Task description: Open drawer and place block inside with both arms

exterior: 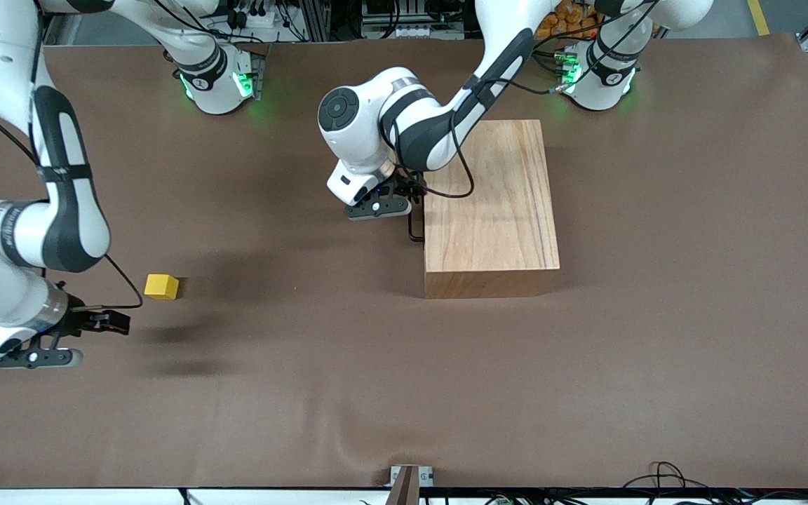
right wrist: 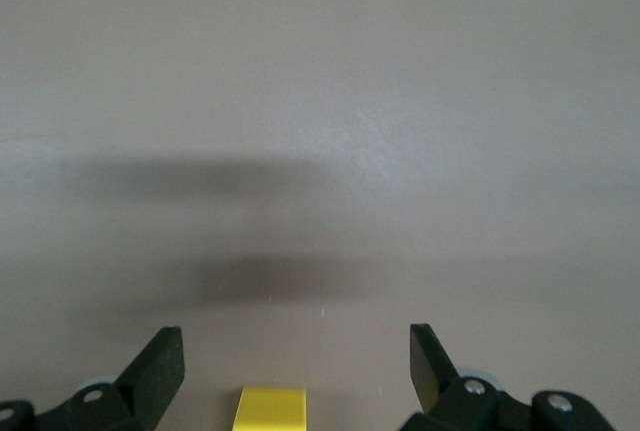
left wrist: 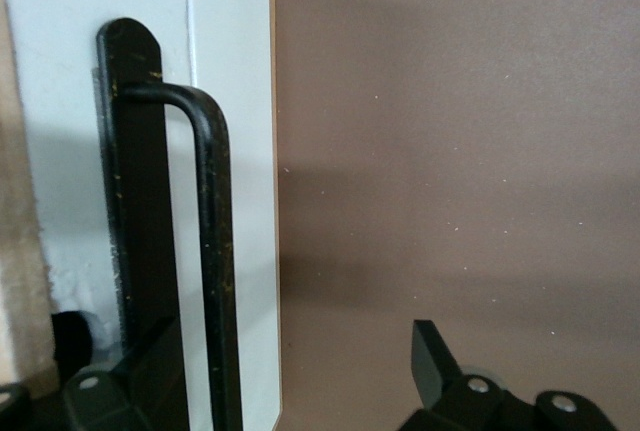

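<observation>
The wooden box (exterior: 492,210) stands mid-table with its drawer shut. The drawer's white front panel (left wrist: 235,151) and black wire handle (exterior: 414,228) face the right arm's end of the table. My left gripper (exterior: 376,208) is low at that panel. In the left wrist view it (left wrist: 290,371) is open, and the handle (left wrist: 210,251) stands between the fingers, close to one of them. The yellow block (exterior: 161,286) lies on the table toward the right arm's end. My right gripper (exterior: 36,358) is open over the table just beside the block. In the right wrist view the block (right wrist: 272,409) shows between the open fingers (right wrist: 297,361).
A brown cloth (exterior: 404,393) covers the table. The arms' green-lit bases (exterior: 218,81) stand along the table edge farthest from the front camera. A small bracket (exterior: 409,477) sits at the edge nearest the front camera.
</observation>
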`<state>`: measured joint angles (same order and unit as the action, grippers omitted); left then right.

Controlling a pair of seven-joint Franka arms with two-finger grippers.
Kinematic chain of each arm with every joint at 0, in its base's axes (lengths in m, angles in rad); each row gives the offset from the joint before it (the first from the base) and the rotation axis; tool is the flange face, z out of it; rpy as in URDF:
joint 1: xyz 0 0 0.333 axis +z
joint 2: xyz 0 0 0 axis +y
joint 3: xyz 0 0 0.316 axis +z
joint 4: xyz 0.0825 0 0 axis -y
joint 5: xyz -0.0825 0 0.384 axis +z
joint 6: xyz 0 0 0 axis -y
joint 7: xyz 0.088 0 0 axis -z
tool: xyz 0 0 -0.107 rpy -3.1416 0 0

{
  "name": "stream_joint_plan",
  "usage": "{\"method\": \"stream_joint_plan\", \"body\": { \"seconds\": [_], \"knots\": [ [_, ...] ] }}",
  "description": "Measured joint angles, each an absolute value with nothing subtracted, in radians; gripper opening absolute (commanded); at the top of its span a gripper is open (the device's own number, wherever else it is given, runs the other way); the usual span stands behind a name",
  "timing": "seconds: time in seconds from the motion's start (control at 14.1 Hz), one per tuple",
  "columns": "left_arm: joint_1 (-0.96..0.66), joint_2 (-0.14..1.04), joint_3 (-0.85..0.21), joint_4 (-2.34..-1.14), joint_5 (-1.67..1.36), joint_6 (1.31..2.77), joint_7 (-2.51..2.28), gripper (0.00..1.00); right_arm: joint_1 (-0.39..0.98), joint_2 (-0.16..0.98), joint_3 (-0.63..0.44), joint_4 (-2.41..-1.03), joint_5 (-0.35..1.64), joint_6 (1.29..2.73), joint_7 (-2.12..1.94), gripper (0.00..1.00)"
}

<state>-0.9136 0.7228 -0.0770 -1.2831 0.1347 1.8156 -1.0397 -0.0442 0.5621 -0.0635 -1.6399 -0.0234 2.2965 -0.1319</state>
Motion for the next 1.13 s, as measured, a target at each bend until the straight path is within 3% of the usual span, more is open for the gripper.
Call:
{"method": "stream_joint_plan", "body": {
  "seconds": [0.28,1.13],
  "knots": [
    [-0.913,0.724,-0.075,-1.283,0.136,1.846,-1.035,1.0,-0.044,0.583,-0.061,-1.826,-0.023,2.632,-0.135,1.0],
    [-0.914,0.742,-0.081,-1.277,0.136,1.96,-1.033,1.0,-0.108,0.606,-0.049,-1.863,-0.023,2.658,-0.268,1.0]
  ]
}}
